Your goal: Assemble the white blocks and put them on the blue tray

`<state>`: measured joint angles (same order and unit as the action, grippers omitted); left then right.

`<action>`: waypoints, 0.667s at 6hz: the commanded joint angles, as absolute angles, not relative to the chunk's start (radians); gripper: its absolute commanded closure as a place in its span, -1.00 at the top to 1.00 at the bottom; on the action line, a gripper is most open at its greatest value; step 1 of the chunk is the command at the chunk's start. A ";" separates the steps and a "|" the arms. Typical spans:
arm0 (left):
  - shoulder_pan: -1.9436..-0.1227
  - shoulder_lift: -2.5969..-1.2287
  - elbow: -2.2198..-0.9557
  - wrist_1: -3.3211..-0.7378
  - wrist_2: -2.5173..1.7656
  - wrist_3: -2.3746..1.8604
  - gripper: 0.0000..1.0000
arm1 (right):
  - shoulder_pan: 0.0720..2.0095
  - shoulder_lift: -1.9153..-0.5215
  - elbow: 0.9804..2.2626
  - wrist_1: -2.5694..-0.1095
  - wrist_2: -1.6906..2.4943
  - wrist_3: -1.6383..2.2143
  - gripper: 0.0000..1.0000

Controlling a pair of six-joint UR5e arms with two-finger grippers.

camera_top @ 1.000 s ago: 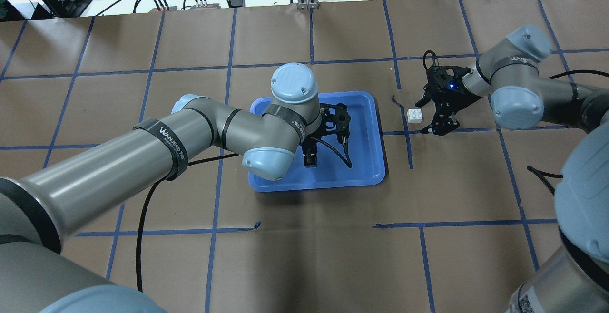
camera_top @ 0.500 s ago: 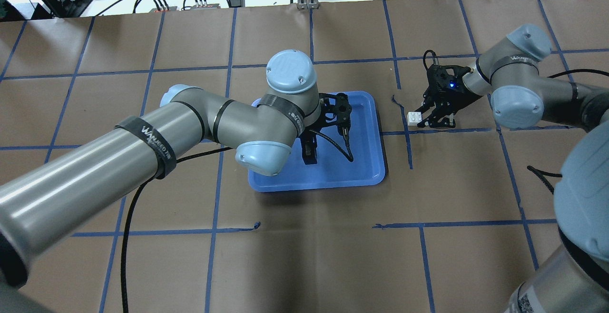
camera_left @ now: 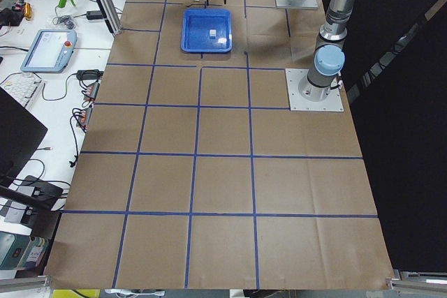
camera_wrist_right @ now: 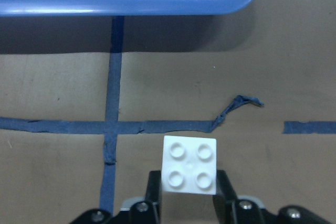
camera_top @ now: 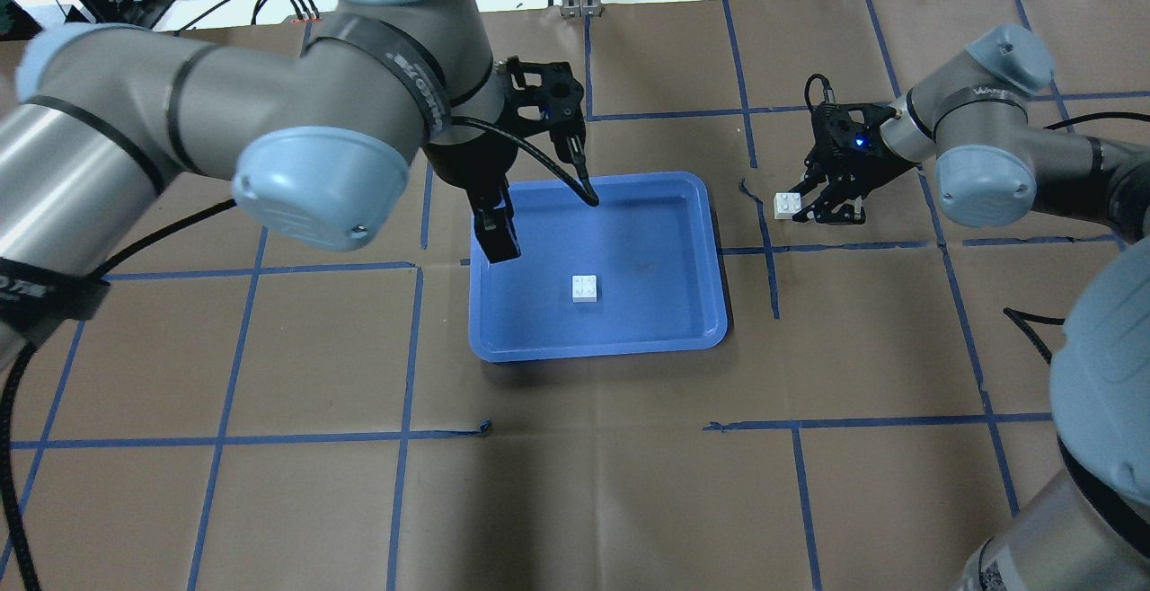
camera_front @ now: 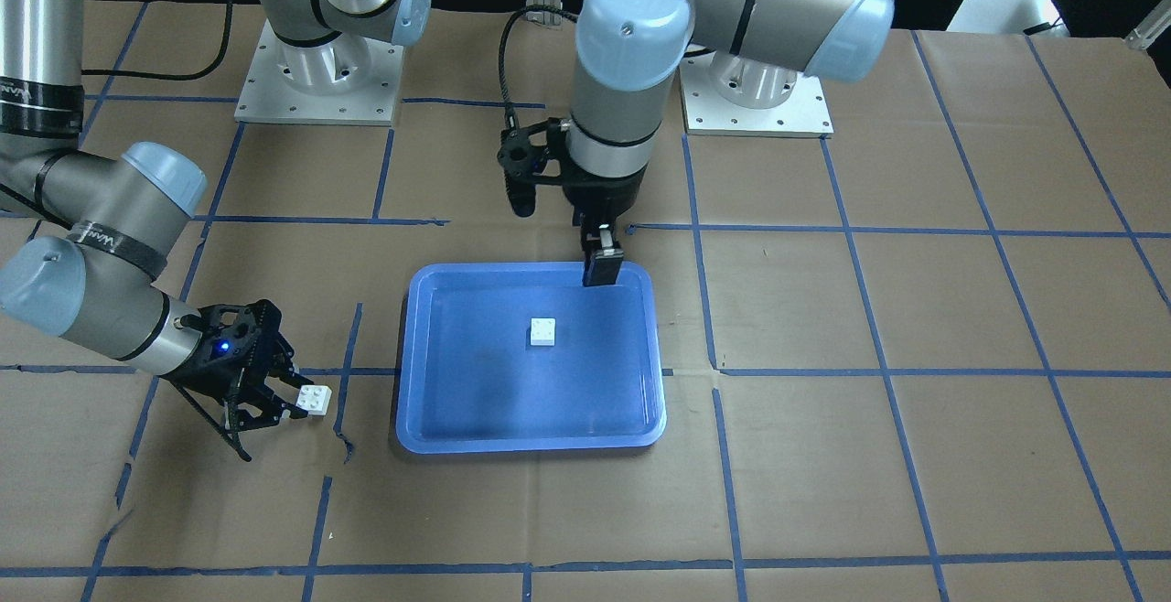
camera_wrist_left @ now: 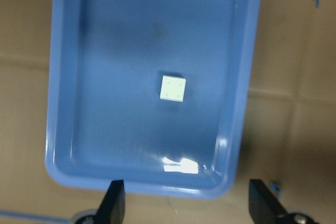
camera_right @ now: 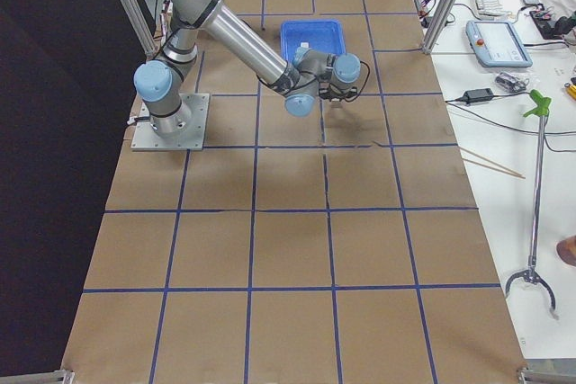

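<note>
One white block [camera_top: 586, 288] lies studs up in the middle of the blue tray [camera_top: 710, 250]; it also shows in the front view [camera_front: 542, 332] and the left wrist view [camera_wrist_left: 172, 88]. My left gripper [camera_top: 499, 239] hangs open and empty above the tray's near left part, fingers [camera_wrist_left: 115, 205] wide apart. My right gripper [camera_top: 800, 207] is shut on the second white block [camera_top: 788, 205], to the right of the tray, over the blue tape lines. The right wrist view shows this block [camera_wrist_right: 189, 164] studs up between the fingers, with the tray's rim [camera_wrist_right: 131, 3] beyond.
Brown paper with a blue tape grid [camera_top: 404, 434] covers the table. The left arm's elbow and forearm [camera_top: 296, 178] reach over the table left of the tray. Cables and power supplies [camera_top: 269, 3] lie along the far edge.
My left gripper has risen and drawn back from the tray's middle, leaving a white block lying there. My right gripper has shut on the other white block and shifted it slightly.
</note>
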<state>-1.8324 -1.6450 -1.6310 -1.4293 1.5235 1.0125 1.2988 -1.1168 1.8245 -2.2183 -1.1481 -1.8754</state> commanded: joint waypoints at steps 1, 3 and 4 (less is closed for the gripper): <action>-1.760 -1.543 -1.634 -1.491 1.539 0.645 0.97 | 1.311 -1.196 1.815 -2.182 -1.149 -1.873 -0.49; -1.711 -1.536 -1.620 -1.480 1.542 0.175 0.97 | 1.375 -1.252 1.818 -2.118 -1.098 -1.861 -0.49; -1.707 -1.536 -1.614 -1.476 1.540 0.061 0.98 | 1.444 -1.250 1.818 -2.120 -1.095 -1.789 -0.49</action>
<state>-1.7156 -1.5384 -1.6213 -1.4800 1.5412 0.2061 1.3850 -1.2448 1.8172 -2.1236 -1.1008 -1.8407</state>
